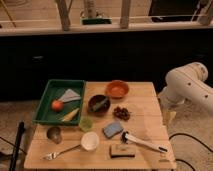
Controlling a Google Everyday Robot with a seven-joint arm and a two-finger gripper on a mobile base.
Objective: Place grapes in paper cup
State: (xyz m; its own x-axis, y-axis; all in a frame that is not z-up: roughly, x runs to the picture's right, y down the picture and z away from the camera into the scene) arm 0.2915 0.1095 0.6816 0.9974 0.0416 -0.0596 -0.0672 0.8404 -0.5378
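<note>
The grapes [121, 113], a dark reddish-brown cluster, lie on the wooden table [145, 100] right of centre, just right of the dark bowl [99, 103]. The paper cup [90, 141], white with a pale interior, stands upright near the front edge, left of centre, apart from the grapes. My white arm [186, 85] comes in from the right. The gripper [168, 115] hangs beside the table's right edge, well right of the grapes and holding nothing that I can see.
A green tray [59, 101] at the left holds an orange-red fruit [57, 105]. An orange bowl [117, 89] is at the back. A green cup [86, 123], blue sponge [113, 130], white-handled brush [144, 143], small box [122, 151] and fork [60, 152] lie around the paper cup.
</note>
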